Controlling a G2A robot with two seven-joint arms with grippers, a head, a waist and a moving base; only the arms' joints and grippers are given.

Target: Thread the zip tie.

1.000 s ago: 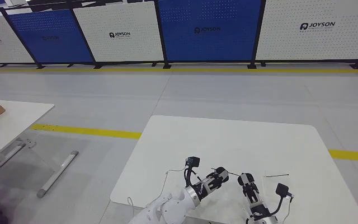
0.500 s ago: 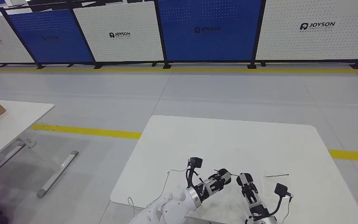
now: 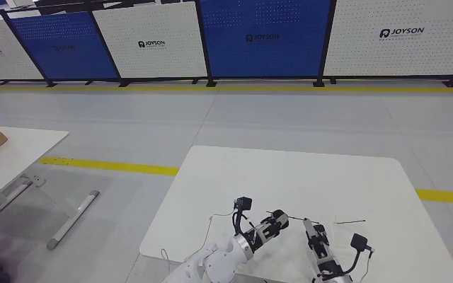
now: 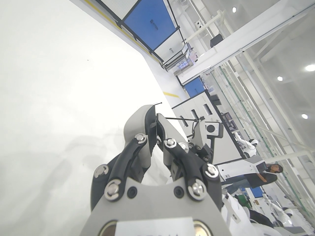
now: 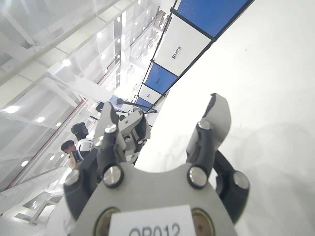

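A thin black zip tie (image 4: 177, 118) is pinched between the fingers of my left gripper (image 4: 155, 112), which is shut on it. The tie sticks out sideways toward my right gripper (image 5: 162, 106), whose fingers are spread wide with the tie's end close to the tip of one. In the top view both grippers sit near the white table's (image 3: 283, 177) front edge: the left gripper (image 3: 278, 216) and, just beside it, the right gripper (image 3: 309, 225). The tie (image 3: 294, 218) shows as a fine line between them. The right wrist view shows the left gripper (image 5: 134, 121) farther off with the tie (image 5: 137, 106) projecting from it.
A second thin black tie (image 3: 350, 223) lies flat on the table to the right of the right arm. The far half of the table is bare white surface. Blue and white pegboard panels (image 3: 262, 39) stand across the floor behind.
The right gripper has opened from nearly shut to wide. The left gripper has shifted only slightly, still holding the tie.
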